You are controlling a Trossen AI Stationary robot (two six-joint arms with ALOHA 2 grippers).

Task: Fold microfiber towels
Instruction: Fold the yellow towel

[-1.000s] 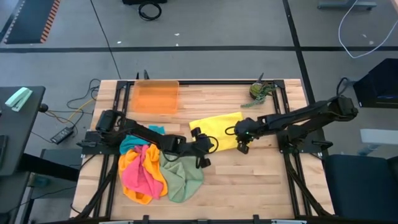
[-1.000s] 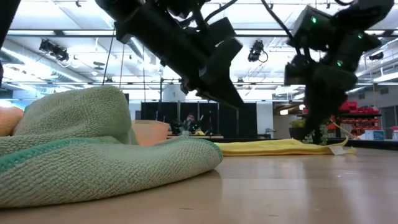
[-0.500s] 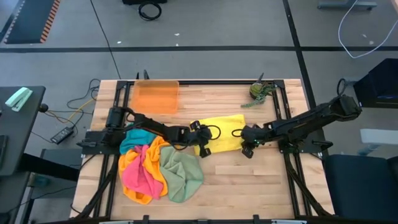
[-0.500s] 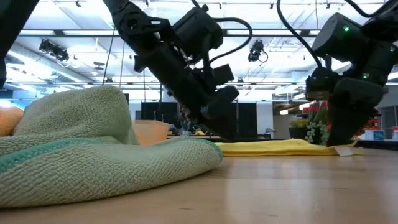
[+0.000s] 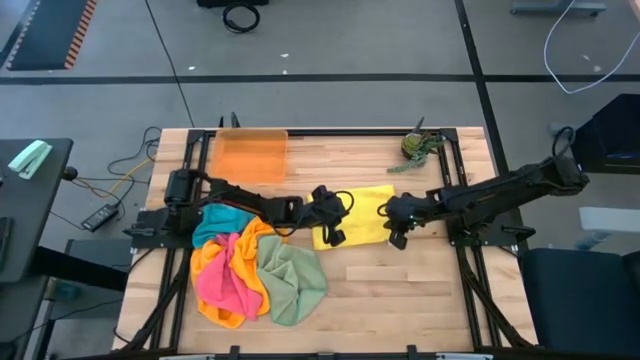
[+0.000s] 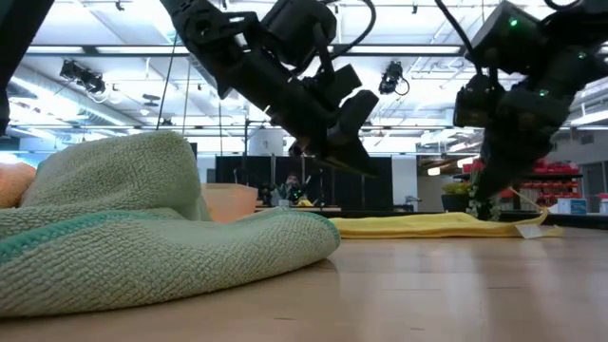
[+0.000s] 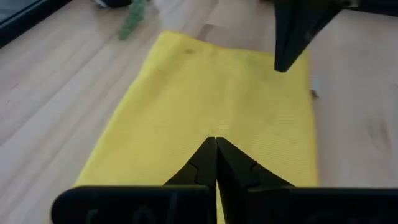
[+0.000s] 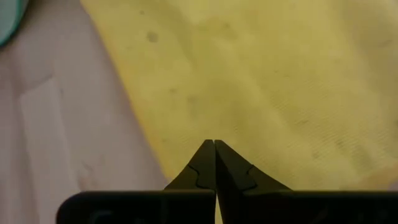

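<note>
A yellow towel (image 5: pixel 358 212) lies flat on the table's middle, a small white tag (image 6: pixel 528 231) at its right end. My left gripper (image 5: pixel 335 237) is shut and hovers over the towel's left near part (image 7: pixel 205 93), clear of it in the low view (image 6: pixel 373 171). My right gripper (image 5: pixel 397 240) is shut too, pointing steeply down close above the towel's right near edge (image 8: pixel 186 118). Teal (image 5: pixel 225 220), orange (image 5: pixel 212 262), pink (image 5: pixel 226 287) and green (image 5: pixel 292 280) towels lie crumpled in a heap at the left near side.
A translucent orange tray (image 5: pixel 251 155) stands at the far left. A small green plant (image 5: pixel 417 148) sits at the far right. The green towel (image 6: pixel 142 228) bulks large in front of the low camera. Bare wood (image 5: pixel 400 290) lies near and right of the heap.
My left gripper has swung from beside the green towel toward the table's far edge and now stands over the yellow towel's left part, still shut. My right gripper has shifted a little along the towel's right near edge. The yellow towel has shifted a little to the right and nearer; the other towels have kept still.
</note>
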